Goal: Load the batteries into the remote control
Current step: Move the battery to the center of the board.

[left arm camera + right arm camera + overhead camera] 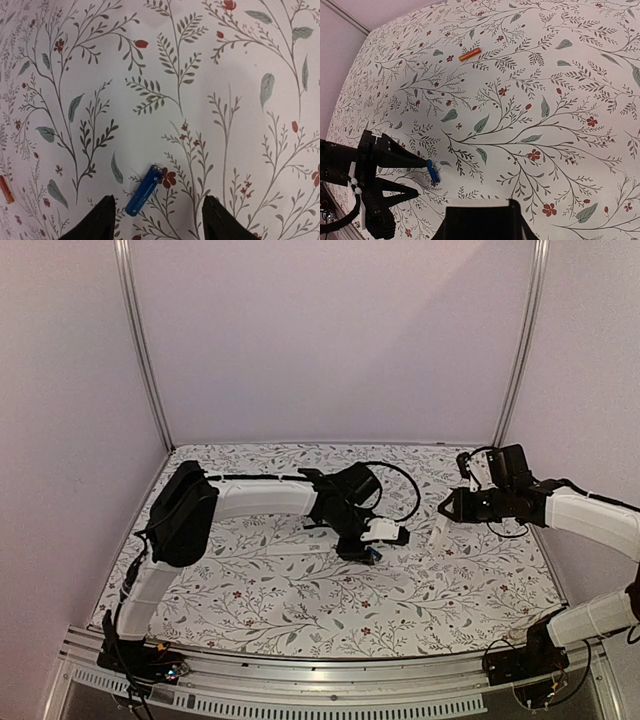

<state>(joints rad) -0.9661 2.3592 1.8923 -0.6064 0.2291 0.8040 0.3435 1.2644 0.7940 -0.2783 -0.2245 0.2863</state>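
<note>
The left gripper (159, 212) hangs low over the blue battery (144, 190), probably to straddle it for a pinch; its fingers (102, 220) stand spread either side, not touching it (it lies tilted toward one o'clock); the orange battery (469, 54) rests well apart at nine o'clock; the right gripper (447, 505) waits at three o'clock, and I cannot tell whether it is spread or pressed together; the remote control I cannot pick out.

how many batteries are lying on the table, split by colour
blue battery: 1
orange battery: 1
total: 2
</note>
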